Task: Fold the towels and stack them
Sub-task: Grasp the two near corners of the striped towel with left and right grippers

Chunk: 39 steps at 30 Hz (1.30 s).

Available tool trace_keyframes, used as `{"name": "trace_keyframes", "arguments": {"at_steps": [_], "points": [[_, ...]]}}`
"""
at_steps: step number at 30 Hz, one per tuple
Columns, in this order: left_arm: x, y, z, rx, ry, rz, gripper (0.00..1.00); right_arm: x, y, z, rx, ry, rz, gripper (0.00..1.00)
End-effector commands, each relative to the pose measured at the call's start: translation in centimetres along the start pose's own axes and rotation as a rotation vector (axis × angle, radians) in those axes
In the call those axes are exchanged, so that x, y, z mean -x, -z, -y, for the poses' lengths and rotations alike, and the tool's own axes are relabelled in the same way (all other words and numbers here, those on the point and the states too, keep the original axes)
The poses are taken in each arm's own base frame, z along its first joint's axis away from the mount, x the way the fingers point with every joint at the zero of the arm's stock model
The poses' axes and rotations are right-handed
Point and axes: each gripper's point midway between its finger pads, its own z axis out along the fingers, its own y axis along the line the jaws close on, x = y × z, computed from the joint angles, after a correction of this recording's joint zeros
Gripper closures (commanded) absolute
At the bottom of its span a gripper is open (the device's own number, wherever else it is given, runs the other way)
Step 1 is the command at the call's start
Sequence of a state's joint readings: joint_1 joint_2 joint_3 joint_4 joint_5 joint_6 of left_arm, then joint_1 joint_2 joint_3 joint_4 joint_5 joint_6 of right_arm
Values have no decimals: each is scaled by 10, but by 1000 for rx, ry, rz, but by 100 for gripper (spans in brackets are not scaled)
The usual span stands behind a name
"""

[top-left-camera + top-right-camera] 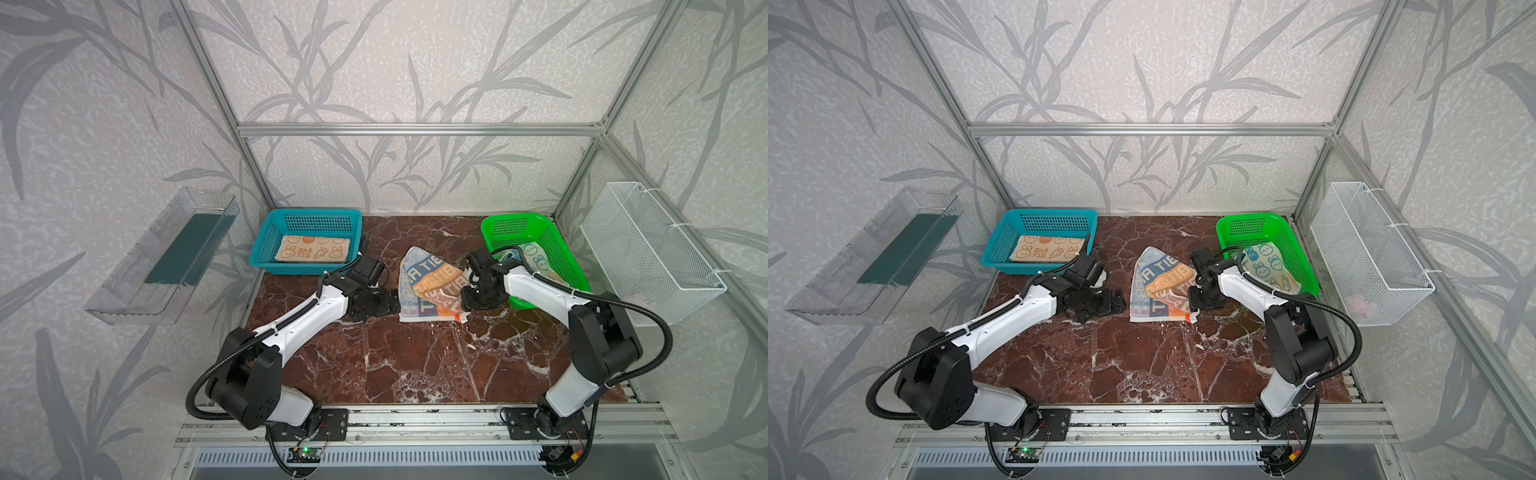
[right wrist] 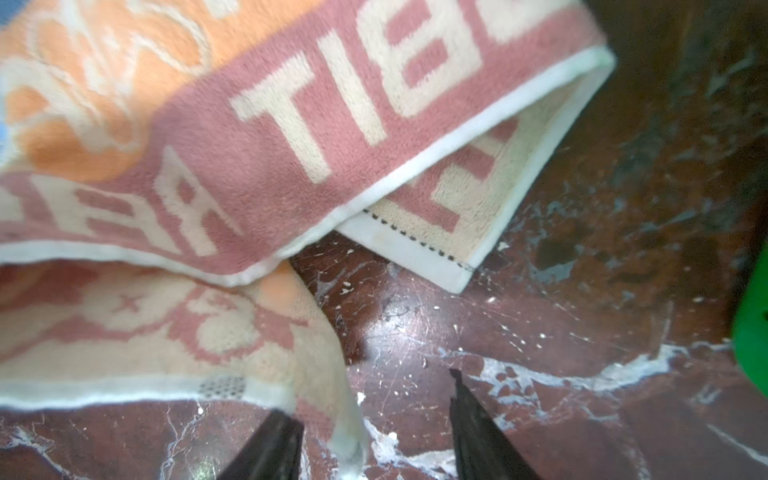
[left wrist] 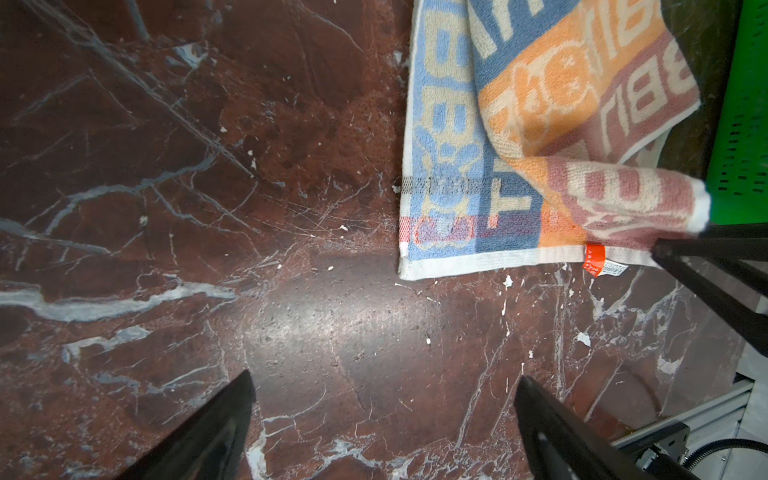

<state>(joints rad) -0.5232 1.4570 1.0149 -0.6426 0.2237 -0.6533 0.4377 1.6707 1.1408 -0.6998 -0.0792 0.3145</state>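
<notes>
Right wrist view: we saw the right hand (image 2: 370,392) parted round a corner of the striped towel (image 2: 291,124) on the bench (image 2: 540,332); left hand (image 3: 384,375) spread empty; one peach towel (image 1: 312,249) lay folded in the blue basket (image 1: 266,245); two were left to fold.

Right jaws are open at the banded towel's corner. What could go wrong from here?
1. A corner of the banded towel sits between the right gripper's open jaws; retreating could drag it, undoing the fold.
2. Its top flap lies skewed, so edges likely won't line up.
3. The cream-and-blue towel lies crumpled in the green basket, close by the right arm; it might snag.
</notes>
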Motion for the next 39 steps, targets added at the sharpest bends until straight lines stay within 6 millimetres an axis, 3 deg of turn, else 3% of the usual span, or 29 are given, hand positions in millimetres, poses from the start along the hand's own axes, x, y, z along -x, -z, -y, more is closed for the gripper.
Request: {"name": "trace_keyframes", "arguments": {"at_steps": [1,8,12,18,28,39], "points": [[2,-1,4,25,-20,2,1,-7,-1,-2,6,48,-25,46],[-7,-10,10,35,-53,-32,1,-13,-21,-13,43,67,-84,61],[-12,-19,8,63,-82,-62,3,-16,-24,-10,31,55,-83,82],[-9,-37,7,136,-149,-107,16,-20,-27,-9,29,52,-98,99],[-6,-76,6,248,-245,-176,37,-22,-27,-12,54,53,-100,100],[-6,-97,3,317,-289,-200,51,-25,-31,-14,85,39,-105,100]]}}
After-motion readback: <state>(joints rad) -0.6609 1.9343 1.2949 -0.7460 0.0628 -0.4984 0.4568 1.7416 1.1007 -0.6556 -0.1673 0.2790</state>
